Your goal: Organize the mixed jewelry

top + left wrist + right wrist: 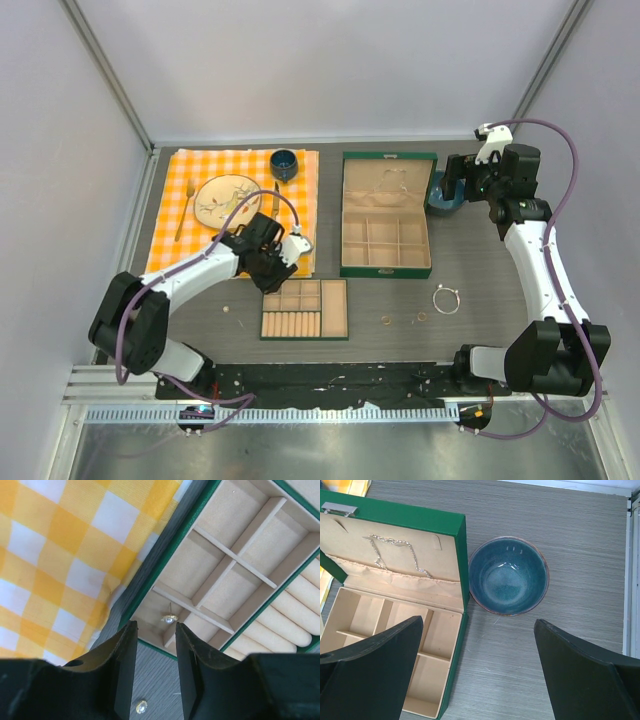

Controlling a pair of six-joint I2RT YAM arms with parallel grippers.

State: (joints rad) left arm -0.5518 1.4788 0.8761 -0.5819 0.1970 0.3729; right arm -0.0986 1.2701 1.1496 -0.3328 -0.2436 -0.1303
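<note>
My left gripper (156,626) hangs just over the near corner of the tan compartment tray (197,522), jaws parted with nothing between them. A pearl-like stud (168,619) lies in that corner compartment, beyond the fingertips. Another stud (141,707) lies on the grey table left of the tray. In the top view the left gripper (288,252) is at the tray's (335,322) upper left corner. A silver bracelet loop (446,299) and two gold rings (387,319) (421,316) lie on the table right of the tray. My right gripper (479,621) is wide open by the blue bowl.
An open green jewelry box (345,215) stands mid-table, a chain (395,550) pinned in its lid. A blue bowl (509,575) sits just right of the box. On the left, a checked cloth (170,240) carries a plate (227,198), cutlery and a dark cup (284,162).
</note>
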